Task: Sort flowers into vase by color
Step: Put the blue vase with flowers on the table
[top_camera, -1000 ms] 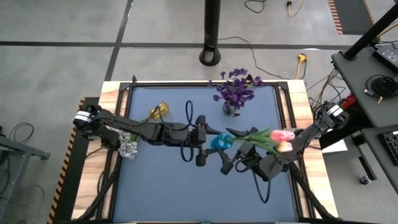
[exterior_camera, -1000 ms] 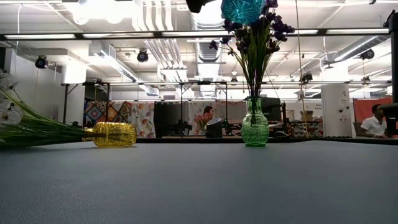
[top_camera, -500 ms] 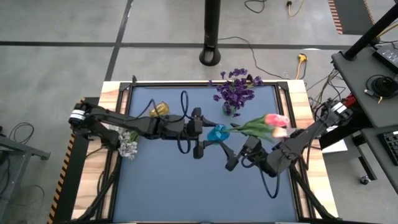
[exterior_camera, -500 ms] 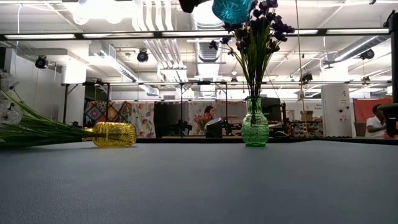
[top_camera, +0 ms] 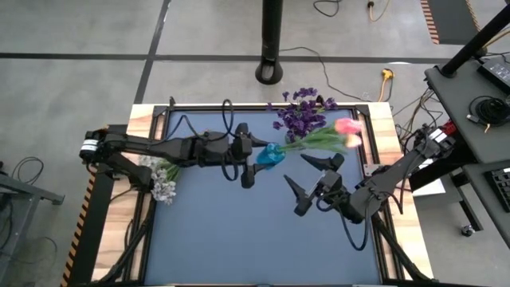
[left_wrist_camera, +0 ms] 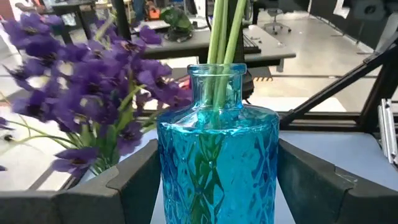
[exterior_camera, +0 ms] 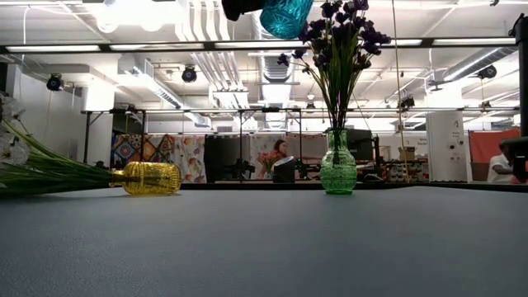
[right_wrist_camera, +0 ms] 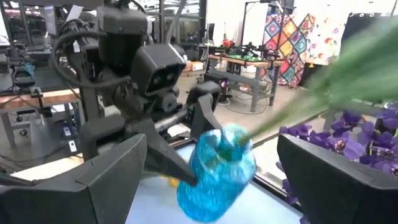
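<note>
My left gripper (top_camera: 258, 160) is shut on a blue glass vase (top_camera: 272, 155) held high over the table's middle. Pink tulip buds (top_camera: 348, 131) on green stems stick out of its mouth (left_wrist_camera: 216, 70). My right gripper (top_camera: 307, 182) stands open to the right of the vase and nearer the front, touching nothing. A green vase (exterior_camera: 338, 169) with dark purple blooms (top_camera: 301, 115) stands upright near the far edge. A yellow vase (exterior_camera: 153, 177) lies on its side at the left, white-lavender sprigs (top_camera: 164, 190) stuck in its mouth. My left gripper pinches the blue vase's faceted body (left_wrist_camera: 217, 168) between its two fingers (left_wrist_camera: 134, 186), one on each opposite side. The fingers come about level from the table's left. The vase is lifted clear and tilted, its mouth and the tulips leaning toward the table's far right.
The tulip stems reach close past the purple blooms (left_wrist_camera: 74, 106). Cables loop over my left arm (top_camera: 231, 131). The mat's raised frame (top_camera: 362, 112) runs round the table. A black post (top_camera: 271, 40) stands beyond the far edge. People show in the room behind (exterior_camera: 499, 161).
My left gripper has carried the blue vase up and toward the table's far edge, a little to the left. The tulip buds have swung with it toward the far edge, nearer the purple blooms. My right gripper has stayed open.
</note>
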You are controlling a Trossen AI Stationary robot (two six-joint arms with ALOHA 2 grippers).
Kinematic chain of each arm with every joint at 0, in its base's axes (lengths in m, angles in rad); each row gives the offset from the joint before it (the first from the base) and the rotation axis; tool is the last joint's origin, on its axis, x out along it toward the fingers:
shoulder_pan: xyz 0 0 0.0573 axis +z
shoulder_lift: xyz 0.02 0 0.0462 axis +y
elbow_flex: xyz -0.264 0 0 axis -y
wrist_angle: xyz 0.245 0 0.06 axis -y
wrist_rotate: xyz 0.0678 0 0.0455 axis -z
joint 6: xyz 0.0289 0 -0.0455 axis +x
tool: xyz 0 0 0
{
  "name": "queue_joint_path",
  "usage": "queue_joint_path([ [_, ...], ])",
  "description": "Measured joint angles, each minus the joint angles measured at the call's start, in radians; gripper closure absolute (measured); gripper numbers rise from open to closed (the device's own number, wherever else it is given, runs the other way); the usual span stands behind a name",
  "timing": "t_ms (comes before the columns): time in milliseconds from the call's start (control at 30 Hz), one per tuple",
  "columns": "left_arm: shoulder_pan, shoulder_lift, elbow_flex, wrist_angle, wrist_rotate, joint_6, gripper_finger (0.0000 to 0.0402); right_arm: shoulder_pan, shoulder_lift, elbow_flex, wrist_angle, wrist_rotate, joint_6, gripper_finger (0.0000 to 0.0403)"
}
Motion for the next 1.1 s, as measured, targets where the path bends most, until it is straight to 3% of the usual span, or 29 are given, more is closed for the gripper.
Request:
queue_joint_path([
  [167,0.001,-0.052,-0.075,0.078,0.021,0.035,0.0139,0.02,-0.011,0.0,-0.07,0.0,0.062,0.0048],
  [467,0.0,-0.177,-0.333,0.353,0.105,0.05,0.0139,0.078,-0.008,0.0,-0.148,-0.002,0.144,0.0048],
  [800,-0.014,-0.169,-0.584,0.578,0.105,0.023,0.0139,0.104,-0.008,0.0,-0.513,-0.011,0.512,0.0048],
  [1100,-0.057,-0.157,-0.777,0.786,0.111,0.071,0.0139,0.116,-0.007,-0.004,-0.546,-0.011,0.533,0.0048],
])
